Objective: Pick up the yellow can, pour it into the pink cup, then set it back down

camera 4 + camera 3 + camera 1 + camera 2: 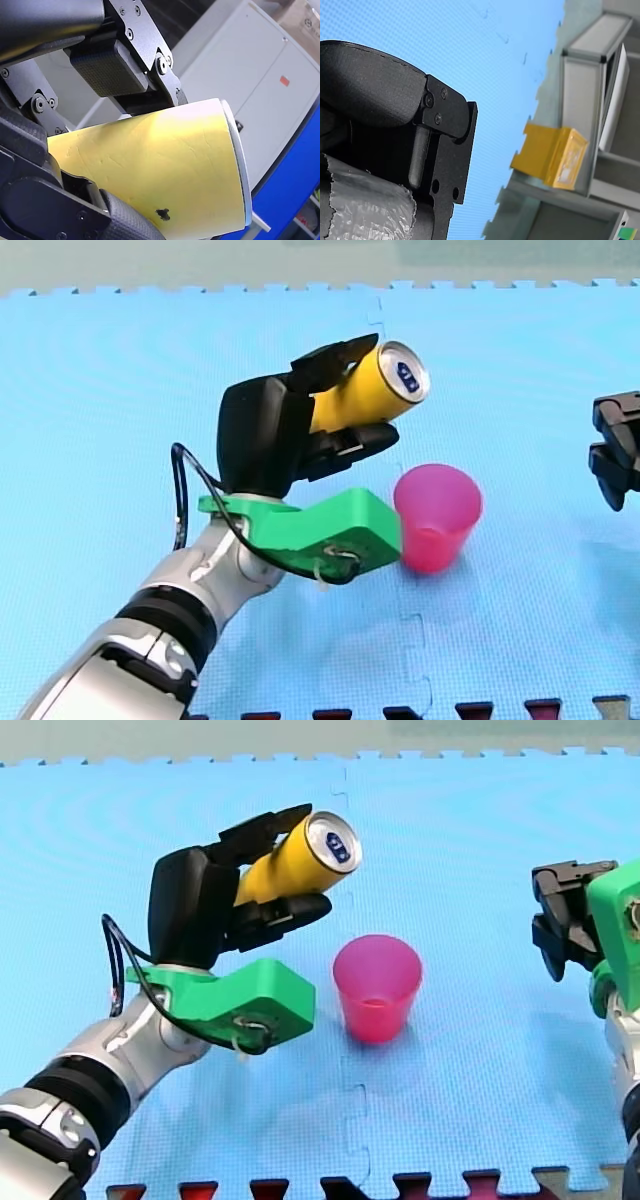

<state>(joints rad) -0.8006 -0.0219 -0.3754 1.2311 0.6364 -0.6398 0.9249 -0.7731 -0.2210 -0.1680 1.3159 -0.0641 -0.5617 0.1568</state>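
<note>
My left hand (pixel 308 860) is shut on the yellow can (pixel 290 862) and holds it in the air, tipped sideways. The can's silver top points right, above and just left of the pink cup (pixel 377 985). The cup stands upright on the blue mat, and nothing visible flows from the can. In the second wrist view the can (pixel 150 180) sits between the black fingers (pixel 107 70). My right hand (pixel 548 920) hangs at the right edge, well right of the cup, holding nothing.
A blue foam mat (pixel 120 390) covers the whole work surface, with its jagged far edge at the top. A green wrist mount (pixel 240 1000) juts toward the cup. A yellow box (pixel 555 155) on grey shelving lies beyond the mat.
</note>
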